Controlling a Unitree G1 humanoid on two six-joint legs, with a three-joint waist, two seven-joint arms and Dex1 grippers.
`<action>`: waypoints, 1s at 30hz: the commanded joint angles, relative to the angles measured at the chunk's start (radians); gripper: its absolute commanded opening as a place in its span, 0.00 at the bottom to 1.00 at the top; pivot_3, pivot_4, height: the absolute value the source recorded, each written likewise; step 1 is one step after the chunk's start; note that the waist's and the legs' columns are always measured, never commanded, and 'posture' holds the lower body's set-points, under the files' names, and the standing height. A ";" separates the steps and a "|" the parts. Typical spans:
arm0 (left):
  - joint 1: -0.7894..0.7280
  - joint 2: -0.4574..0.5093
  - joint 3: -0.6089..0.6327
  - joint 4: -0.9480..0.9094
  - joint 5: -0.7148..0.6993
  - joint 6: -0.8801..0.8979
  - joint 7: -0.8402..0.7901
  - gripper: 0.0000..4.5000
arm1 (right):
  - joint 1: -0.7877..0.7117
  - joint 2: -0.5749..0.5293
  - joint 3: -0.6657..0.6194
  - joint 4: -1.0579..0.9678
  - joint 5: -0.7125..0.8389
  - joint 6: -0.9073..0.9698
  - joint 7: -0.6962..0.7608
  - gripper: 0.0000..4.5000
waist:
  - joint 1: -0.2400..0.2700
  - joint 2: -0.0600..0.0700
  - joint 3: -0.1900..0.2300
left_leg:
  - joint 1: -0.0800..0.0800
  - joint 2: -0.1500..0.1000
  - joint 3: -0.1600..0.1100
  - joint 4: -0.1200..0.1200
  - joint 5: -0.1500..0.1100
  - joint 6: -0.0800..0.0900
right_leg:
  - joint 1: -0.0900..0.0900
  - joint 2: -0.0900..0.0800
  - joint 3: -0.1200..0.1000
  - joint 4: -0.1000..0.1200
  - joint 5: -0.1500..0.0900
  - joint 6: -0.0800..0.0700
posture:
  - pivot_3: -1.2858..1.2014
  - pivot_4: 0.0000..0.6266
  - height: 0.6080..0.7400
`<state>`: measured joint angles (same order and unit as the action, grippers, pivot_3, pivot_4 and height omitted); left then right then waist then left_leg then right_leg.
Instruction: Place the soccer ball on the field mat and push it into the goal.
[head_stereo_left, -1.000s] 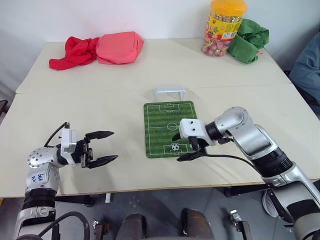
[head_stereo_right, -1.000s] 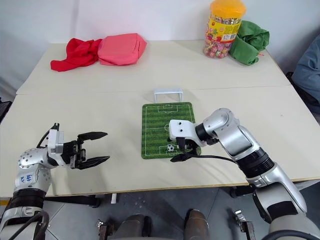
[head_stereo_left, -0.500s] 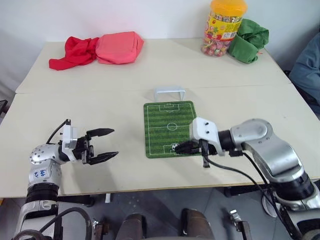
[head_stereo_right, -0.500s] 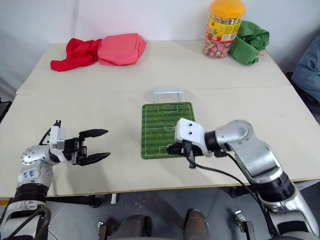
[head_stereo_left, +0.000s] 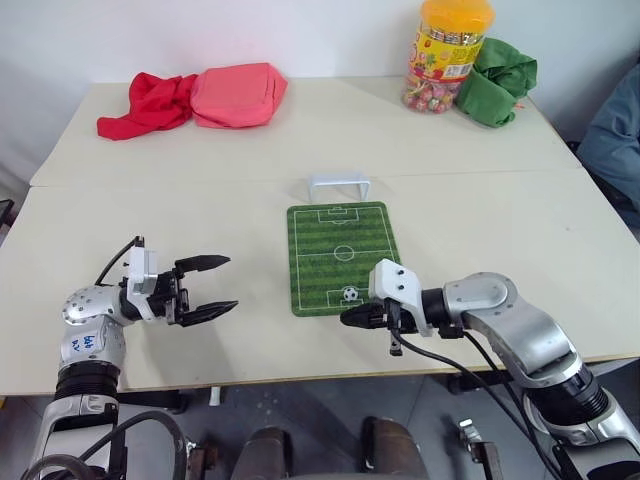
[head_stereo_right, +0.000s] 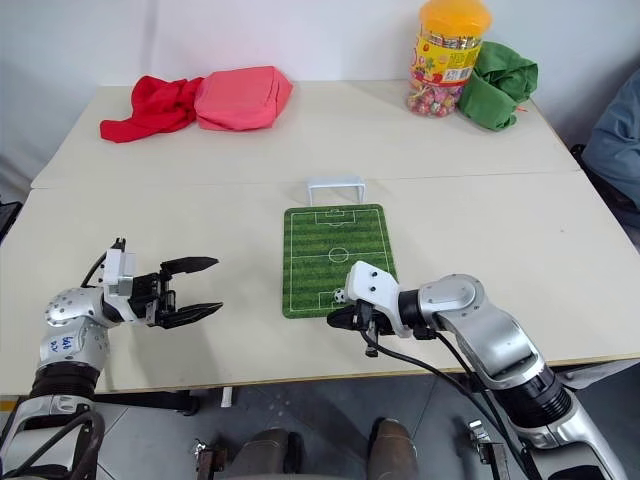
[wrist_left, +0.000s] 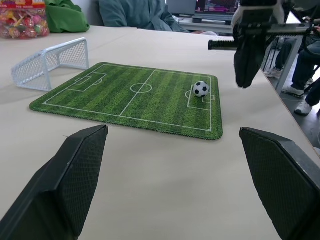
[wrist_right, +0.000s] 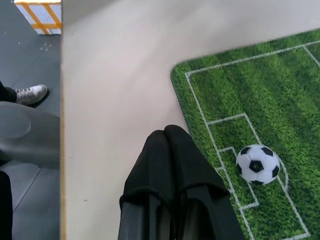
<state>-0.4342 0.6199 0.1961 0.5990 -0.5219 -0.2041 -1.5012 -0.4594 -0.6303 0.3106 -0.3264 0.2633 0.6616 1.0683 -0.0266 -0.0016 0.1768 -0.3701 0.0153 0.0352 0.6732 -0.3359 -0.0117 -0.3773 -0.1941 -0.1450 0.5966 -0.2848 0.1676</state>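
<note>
Resting near the field mat (head_stereo_left: 342, 257) edge, soccer ball (head_stereo_left: 349, 294) beside closed right pincer (head_stereo_left: 347, 317); left pincer (head_stereo_left: 226, 285) apart.

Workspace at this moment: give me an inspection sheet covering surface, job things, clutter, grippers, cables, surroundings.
Surface: pale table.
Job things: soccer ball rests on the field mat, near end; goal beyond the far end.
Clutter: red cloth, pink pouch, candy jar, green cloth.
Grippers: left gripper open, empty; right gripper shut, empty, just before the ball.
Cables: black cable under right arm.
Surroundings: seated person by the table's right side.
</note>
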 joint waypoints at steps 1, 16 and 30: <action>-0.007 0.022 0.007 -0.020 -0.009 -0.004 -0.073 1.00 | -0.031 0.015 0.024 0.075 -0.021 -0.077 0.019 0.01 | 0.000 0.000 0.000 | 0.000 0.000 0.000 0.000 0.000 0.000 | 0.000 0.000 0.000 0.000 0.000 0.000 | 0.52 0.24 1.00; -0.035 0.031 0.014 -0.006 -0.006 -0.014 -0.055 1.00 | -0.430 0.134 -0.107 0.663 -0.124 -0.389 -0.097 0.01 | -0.005 0.000 0.000 | 0.000 0.000 0.000 -0.001 0.000 0.000 | 0.000 0.000 0.000 0.000 0.000 0.000 | 0.52 0.24 1.00; -0.082 0.036 0.035 0.063 0.013 -0.014 0.001 1.00 | -0.184 -0.153 -0.278 0.462 -0.014 -0.353 0.107 0.01 | 0.001 0.000 0.000 | -0.001 -0.001 0.000 -0.006 0.000 0.000 | -0.001 0.000 -0.002 -0.004 0.000 0.000 | 0.52 0.24 1.00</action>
<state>-0.5041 0.6362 0.2031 0.6500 -0.5056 -0.2217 -1.4991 -0.6607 -0.7445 0.0893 0.1646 0.2139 0.3380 1.1218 -0.0259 -0.0019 0.1769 -0.3711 0.0147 0.0354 0.6668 -0.3361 -0.0114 -0.3782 -0.1941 -0.1469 0.5924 -0.2846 0.1680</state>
